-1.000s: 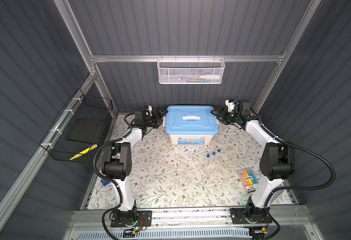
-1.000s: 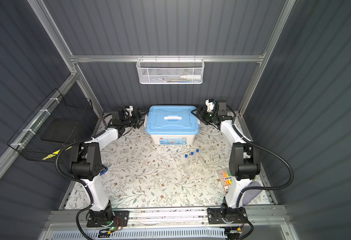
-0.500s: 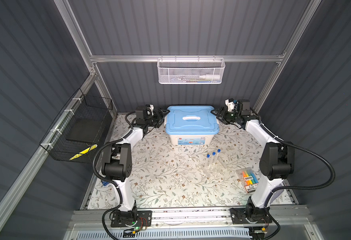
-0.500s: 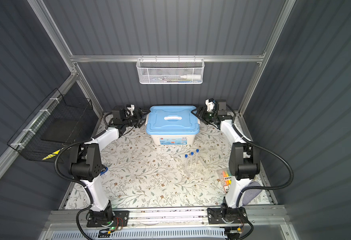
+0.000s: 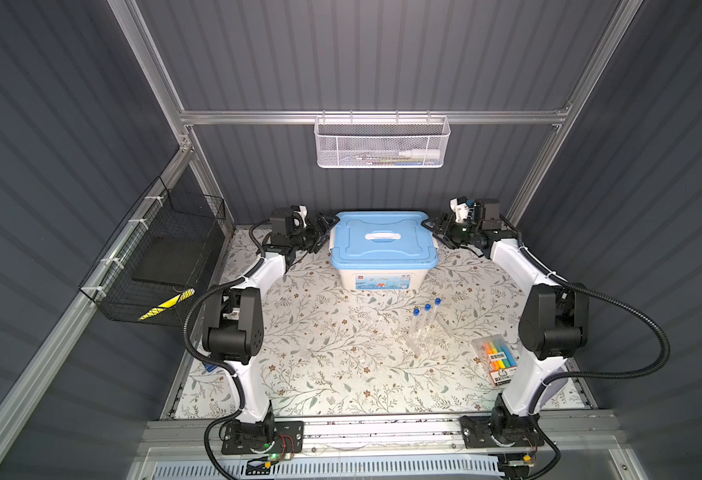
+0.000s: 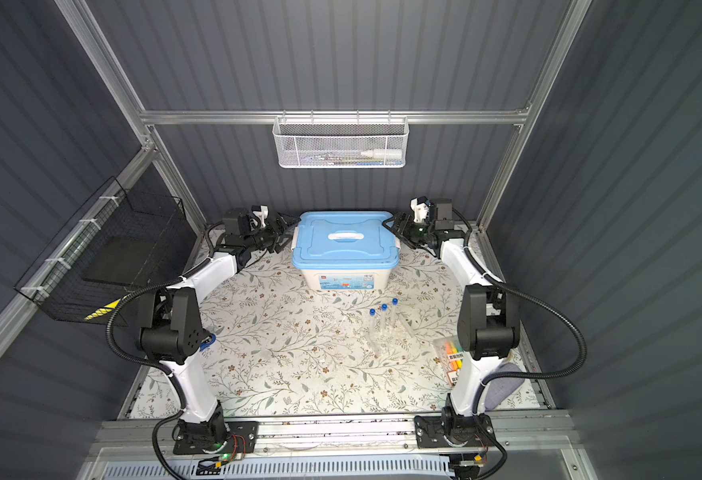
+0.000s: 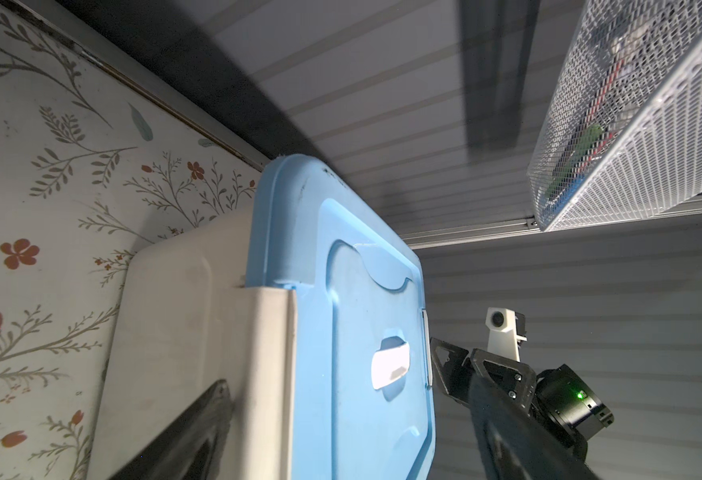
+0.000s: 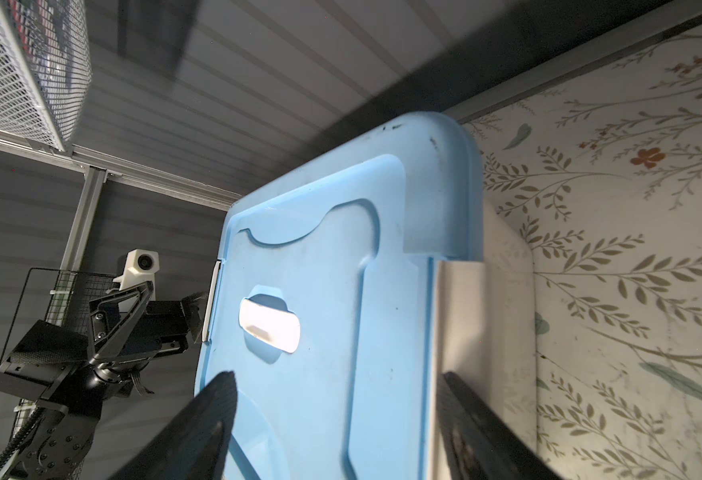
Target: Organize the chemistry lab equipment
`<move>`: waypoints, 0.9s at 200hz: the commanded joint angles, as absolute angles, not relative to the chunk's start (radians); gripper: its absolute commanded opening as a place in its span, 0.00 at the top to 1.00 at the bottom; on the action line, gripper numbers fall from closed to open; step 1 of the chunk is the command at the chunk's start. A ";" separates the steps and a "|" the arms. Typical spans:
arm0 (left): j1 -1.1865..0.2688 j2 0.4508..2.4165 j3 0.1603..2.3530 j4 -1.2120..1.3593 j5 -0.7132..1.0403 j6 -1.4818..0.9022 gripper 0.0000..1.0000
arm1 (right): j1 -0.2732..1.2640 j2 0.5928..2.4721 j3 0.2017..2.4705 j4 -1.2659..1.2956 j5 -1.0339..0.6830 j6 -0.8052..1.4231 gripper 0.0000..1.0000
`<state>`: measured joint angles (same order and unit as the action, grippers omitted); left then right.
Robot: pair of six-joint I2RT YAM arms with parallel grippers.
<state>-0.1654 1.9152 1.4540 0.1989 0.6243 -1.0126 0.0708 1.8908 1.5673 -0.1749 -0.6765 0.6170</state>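
Observation:
Three clear test tubes with blue caps (image 5: 427, 308) (image 6: 384, 308) stand in a clear rack (image 5: 419, 338) on the floral mat, right of centre. At the back stands a white storage box with a blue lid (image 5: 382, 239) (image 6: 344, 239), closed. My left gripper (image 5: 323, 232) (image 7: 349, 436) is open at the box's left end, its fingers straddling the lid's edge and white latch. My right gripper (image 5: 435, 229) (image 8: 341, 432) is open at the right end, with one finger over the lid and the other beside the box wall. Neither holds anything.
A pack of coloured highlighters (image 5: 496, 359) lies by the right arm's base. A small blue object (image 6: 208, 343) shows partly behind the left arm. A white mesh basket (image 5: 382, 145) hangs on the back wall. A black wire basket (image 5: 154, 266) hangs on the left wall.
My left gripper has edged closer to the box's left end. The right gripper has hardly moved. Both stay open.

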 commanded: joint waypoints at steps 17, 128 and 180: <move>-0.207 1.894 1.512 0.199 0.654 -0.992 0.09 | 0.091 1.934 1.590 -0.231 -0.690 0.599 0.23; -0.232 1.916 1.505 0.215 0.641 -1.002 0.09 | 0.095 1.953 1.585 -0.268 -0.677 0.581 0.24; -0.227 1.907 1.569 0.173 0.634 -0.977 0.08 | 0.095 1.961 1.591 -0.266 -0.682 0.583 0.24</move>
<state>-0.2340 1.9156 1.5101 0.1944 0.6285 -1.0054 0.0727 1.9072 1.5898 -0.1932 -0.6731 0.5896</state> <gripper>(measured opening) 0.911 0.766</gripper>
